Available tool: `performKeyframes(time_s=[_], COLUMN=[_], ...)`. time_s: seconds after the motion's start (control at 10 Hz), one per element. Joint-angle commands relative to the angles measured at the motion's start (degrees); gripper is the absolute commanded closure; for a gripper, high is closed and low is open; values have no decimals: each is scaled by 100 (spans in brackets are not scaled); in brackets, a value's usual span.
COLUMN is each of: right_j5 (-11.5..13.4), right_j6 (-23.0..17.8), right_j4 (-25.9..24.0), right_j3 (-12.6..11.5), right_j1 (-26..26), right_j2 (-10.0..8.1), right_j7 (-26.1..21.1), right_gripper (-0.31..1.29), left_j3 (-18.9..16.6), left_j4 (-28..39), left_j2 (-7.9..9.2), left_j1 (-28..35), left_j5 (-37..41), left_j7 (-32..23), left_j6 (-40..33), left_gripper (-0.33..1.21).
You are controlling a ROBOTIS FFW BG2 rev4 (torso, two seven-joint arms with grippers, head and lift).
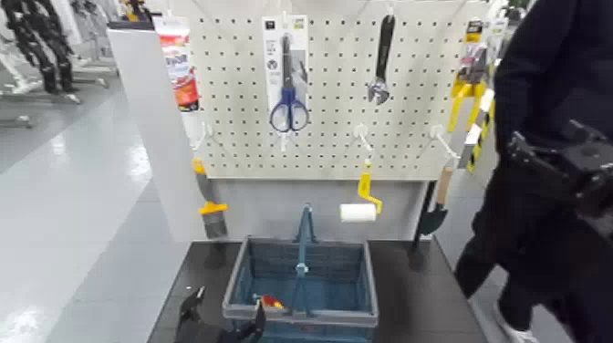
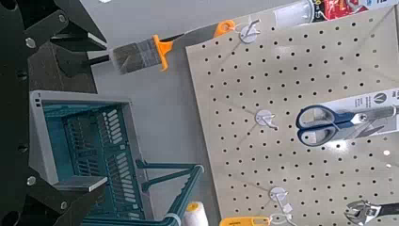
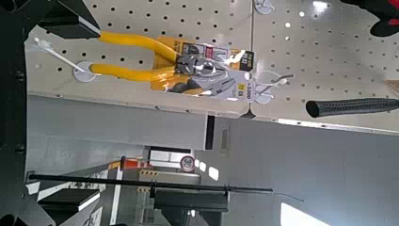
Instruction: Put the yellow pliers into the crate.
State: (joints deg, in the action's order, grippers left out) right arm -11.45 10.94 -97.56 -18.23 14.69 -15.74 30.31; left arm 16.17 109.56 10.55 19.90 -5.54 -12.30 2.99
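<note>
Low at the table's near edge, the left gripper [image 1: 222, 315] hangs with fingers spread and empty beside the crate [image 1: 302, 278], while far beyond, the yellow pliers [image 1: 470, 80] hang on the pegboard's [image 1: 337, 82] right edge, facing the right gripper, which is open.

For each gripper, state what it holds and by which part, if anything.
Nothing is held. The left gripper is by the blue plastic crate; the yellow-handled pliers on their card hang on the pegboard, ungrasped.
</note>
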Motion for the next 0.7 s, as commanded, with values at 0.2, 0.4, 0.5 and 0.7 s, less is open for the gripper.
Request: performKeyframes(time_s=[0.2,0.4,0.5,0.7], right_j5=[-182,-323,-446,-674], right_j6=[-198,-409,-444,-523], right_j4=[853,1389,1653,2268], right_j3=[153,285,382,557], right_j1=[755,1177,1379,1819], right_j2=[-219,-290,-334,-386], right_j7=[432,669,792,1170], right_gripper=[11,11,11,11], left_j3=[18,26,44,53], left_j4=[-5,-5,-5,-5], left_j2=[0,0,9,9], left_j1=[-21,-47,-56,-65], left_j5=[0,0,0,0], left_j7=[17,35,35,35], left_j6=[0,9,9,9], left_gripper=[28,28,28,28])
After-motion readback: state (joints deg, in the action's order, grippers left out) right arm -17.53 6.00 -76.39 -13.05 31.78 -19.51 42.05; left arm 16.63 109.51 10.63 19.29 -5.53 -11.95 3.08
